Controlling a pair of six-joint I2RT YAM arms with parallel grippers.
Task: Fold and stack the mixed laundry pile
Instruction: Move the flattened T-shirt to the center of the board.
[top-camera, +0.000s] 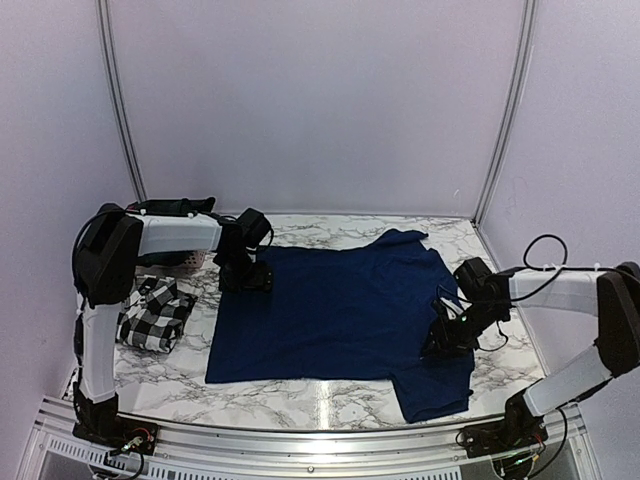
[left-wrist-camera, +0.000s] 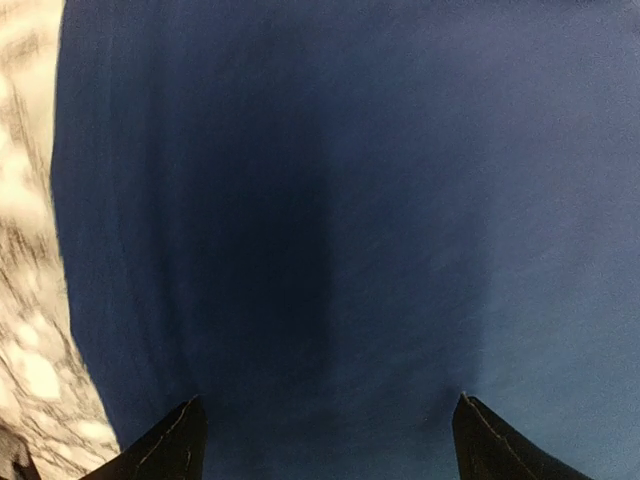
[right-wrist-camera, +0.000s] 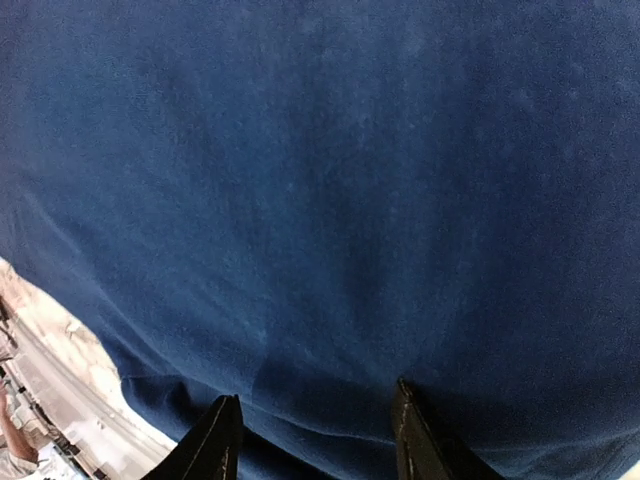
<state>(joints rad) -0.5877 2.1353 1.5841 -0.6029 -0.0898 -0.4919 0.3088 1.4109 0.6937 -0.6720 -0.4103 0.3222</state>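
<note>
My left fingers (left-wrist-camera: 160, 450) gape above the plain navy cloth T-shirt (top-camera: 340, 310), its edge leftward; right fingers (right-wrist-camera: 215, 440) narrower, empty.

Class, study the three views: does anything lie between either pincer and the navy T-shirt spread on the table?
Nothing visible does. The left pincer and the right pincer each hang directly over the navy T-shirt, with only bare blue cloth ahead of each in its wrist view. The checked shirt lies apart, off to the left.

Marble table (top-camera: 300, 400) — navy T-shirt (top-camera: 340, 310) spread flat; checked shirt (top-camera: 155, 315) folded left.
</note>
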